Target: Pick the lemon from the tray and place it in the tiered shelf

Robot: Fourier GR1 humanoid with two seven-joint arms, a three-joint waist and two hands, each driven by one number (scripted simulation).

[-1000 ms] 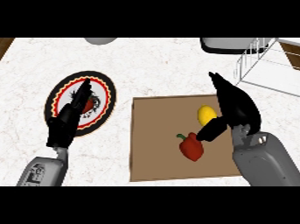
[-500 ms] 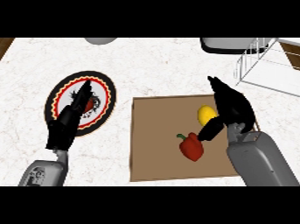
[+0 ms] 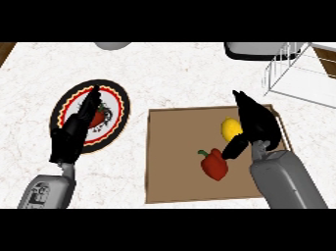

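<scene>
Counts: one lemon [image 3: 230, 128] and one red pepper [image 3: 214, 164] on one brown tray [image 3: 176, 186]; one plate [image 3: 120, 104]; one tiered shelf [image 3: 300, 84].
Lemon: lying in the tray's upper right part, apart from the pepper.
Right hand [image 3: 255, 122]: held just right of the lemon, fingers straight, thumb apart, nothing clasped.
Left hand [image 3: 73, 136]: seen over the plate, fingers straight, nothing held.

You have bare worktop [image 3: 192, 73] between the tray [image 3: 172, 147] and the tiered shelf [image 3: 304, 84] to pass your right hand [image 3: 255, 125] over, and the red pepper [image 3: 214, 165] lies apart from the lemon [image 3: 230, 128], below and left of it, and the shelf's white wire front stands off at the top right.
</scene>
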